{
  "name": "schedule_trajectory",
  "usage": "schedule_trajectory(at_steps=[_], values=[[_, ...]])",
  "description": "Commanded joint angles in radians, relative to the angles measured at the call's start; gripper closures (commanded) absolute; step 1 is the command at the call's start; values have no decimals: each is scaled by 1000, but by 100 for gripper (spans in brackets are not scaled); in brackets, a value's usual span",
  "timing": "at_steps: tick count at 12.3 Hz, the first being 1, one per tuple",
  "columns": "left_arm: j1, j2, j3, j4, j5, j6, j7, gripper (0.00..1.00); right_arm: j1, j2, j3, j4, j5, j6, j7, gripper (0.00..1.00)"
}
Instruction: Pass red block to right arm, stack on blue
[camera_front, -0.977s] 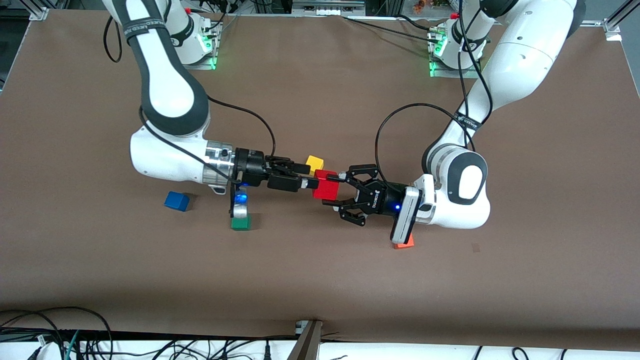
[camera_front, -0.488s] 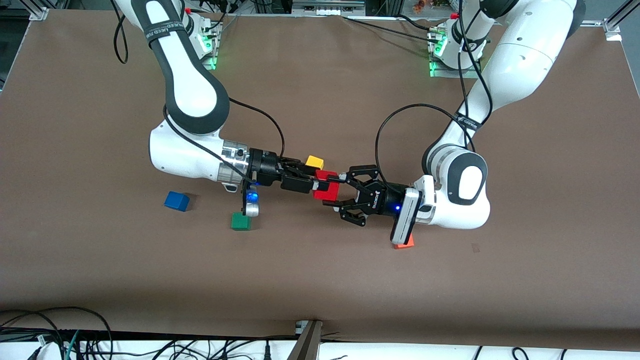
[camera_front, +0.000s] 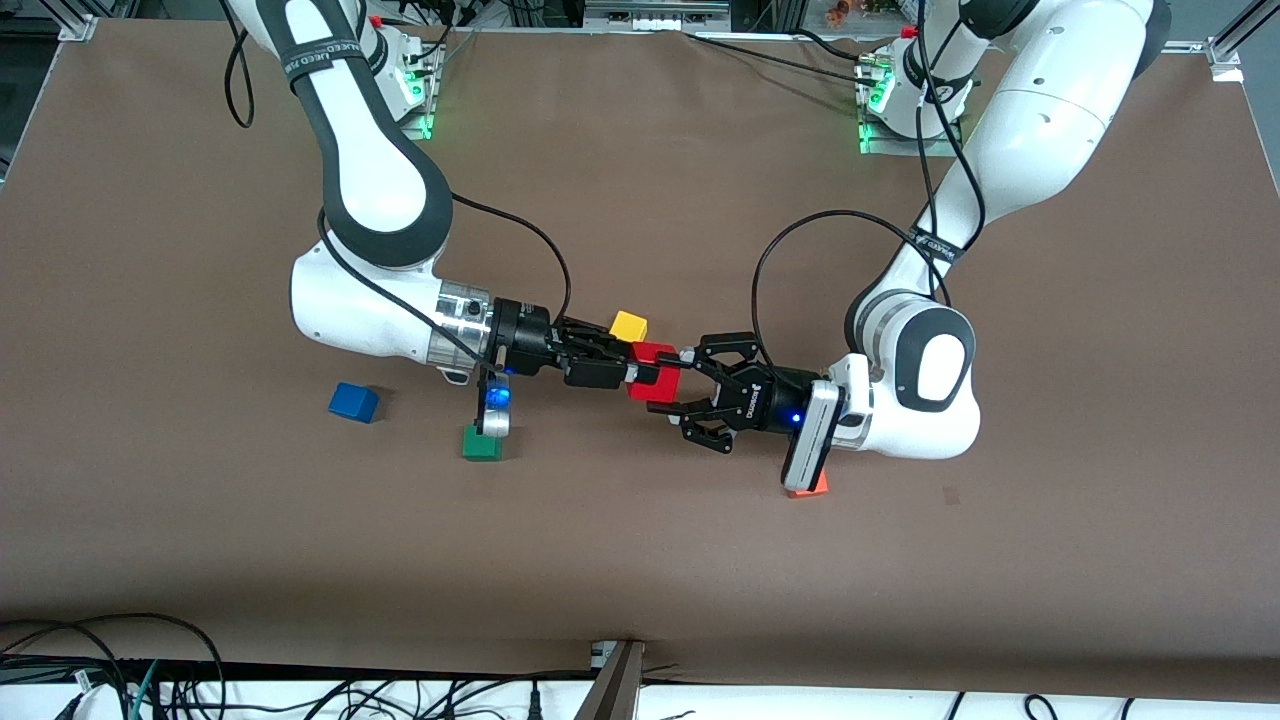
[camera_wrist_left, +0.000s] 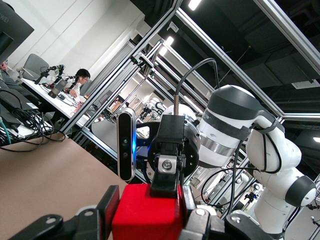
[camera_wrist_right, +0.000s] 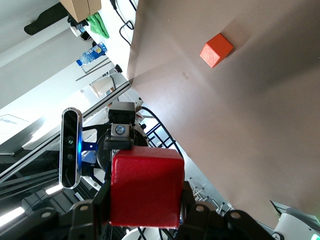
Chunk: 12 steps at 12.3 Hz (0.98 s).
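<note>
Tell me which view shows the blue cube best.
The front view: the blue cube sits in full on the table toward the right arm's end, apart from both grippers. Neither wrist view shows it; each is filled by the red block.

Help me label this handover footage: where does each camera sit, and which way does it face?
Front view: high across the table, facing both arms; left hand and right hand meet at the red block.
Left wrist view: on the left arm, looking along its fingers at the right hand.
Right wrist view: on the right arm, facing the left hand.
All share the red block.
</note>
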Motion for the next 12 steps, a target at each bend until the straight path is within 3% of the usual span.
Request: schedule_trajectory(at_steps=[1,2,6,8,12], values=[[39,2,-2,28,-32,-32,-33,70,1,-8,-9,-20,-5,-8,-7,100],[51,2,-2,25,-33,-38,-30,1,-8,-8,-14,-18,-15,-11,-12,100],[128,2,7,22,14,-63,-35,0,-42,-13,-15,-17,-83,-21,-19,100],[209,-12,24,34,200,-64,-143,0,-54,-19,-27,-5,-312,-25,-22,100],[392,-52,36,40,642,-64,-356,0,-67,-19,-92,-5,-917,-169,-66,100]])
